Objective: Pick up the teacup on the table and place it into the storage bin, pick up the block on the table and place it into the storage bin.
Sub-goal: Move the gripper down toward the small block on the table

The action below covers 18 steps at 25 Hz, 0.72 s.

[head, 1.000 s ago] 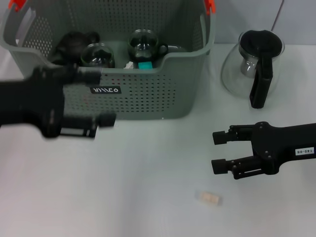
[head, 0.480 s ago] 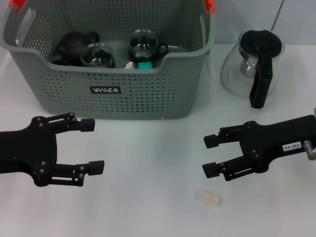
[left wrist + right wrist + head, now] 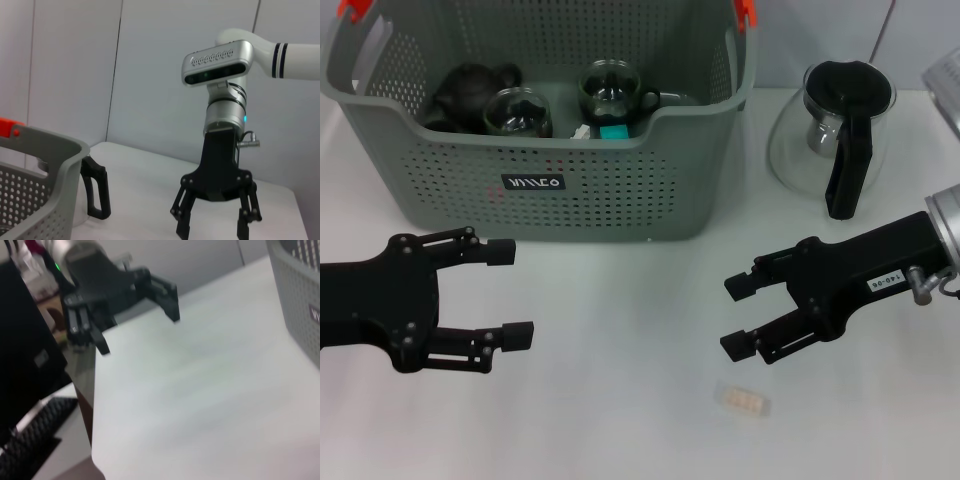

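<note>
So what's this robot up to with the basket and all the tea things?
It is tidying items into the storage bin, which already holds glass teacups and a dark teapot. Neither gripper holds anything now: the left gripper and right gripper both hover open over the table. A small pale block lies near the right gripper, likely next. A glass pot stands beside the bin.

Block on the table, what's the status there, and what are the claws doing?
Both claws open, empty: left claw raised before storage bin, right claw just above block. Block on table, untouched. Glass cups in bin. Path clear; glass pot off to right.
</note>
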Tool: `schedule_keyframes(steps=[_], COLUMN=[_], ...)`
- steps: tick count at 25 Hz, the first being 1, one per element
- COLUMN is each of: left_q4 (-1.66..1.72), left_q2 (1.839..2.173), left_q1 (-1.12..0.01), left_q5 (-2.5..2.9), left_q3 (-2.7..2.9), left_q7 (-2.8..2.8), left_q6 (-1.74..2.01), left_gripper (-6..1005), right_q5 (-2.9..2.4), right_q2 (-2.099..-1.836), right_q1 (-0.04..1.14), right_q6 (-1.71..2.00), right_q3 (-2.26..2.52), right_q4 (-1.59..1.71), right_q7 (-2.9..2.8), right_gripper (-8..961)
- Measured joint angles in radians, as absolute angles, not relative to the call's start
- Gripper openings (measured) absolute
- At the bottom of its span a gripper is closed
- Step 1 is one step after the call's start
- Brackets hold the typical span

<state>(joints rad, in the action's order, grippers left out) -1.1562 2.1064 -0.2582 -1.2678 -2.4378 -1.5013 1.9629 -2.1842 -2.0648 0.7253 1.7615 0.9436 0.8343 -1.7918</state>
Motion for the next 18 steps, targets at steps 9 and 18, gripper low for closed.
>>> schedule_keyframes(steps=[9, 18], left_q4=[-1.101, -1.063], left_q2=[2.088, 2.086], left_q1=[-0.298, -0.324], left_q5=[-1.245, -1.198], left_q3=[-2.443, -2.448], left_q7=[-1.501, -1.497], left_q6=[1.958, 1.958], left_gripper=[908, 908], right_q5=[-2.264, -2.346], right_q2=[-2.077, -2.094], right_q1=[0.756, 0.787], right_q6=[1.75, 1.741], right_q3=[1.042, 1.114], right_q4=[0.896, 0.92], right_q7=[-1.917, -1.976], right_gripper=[895, 893])
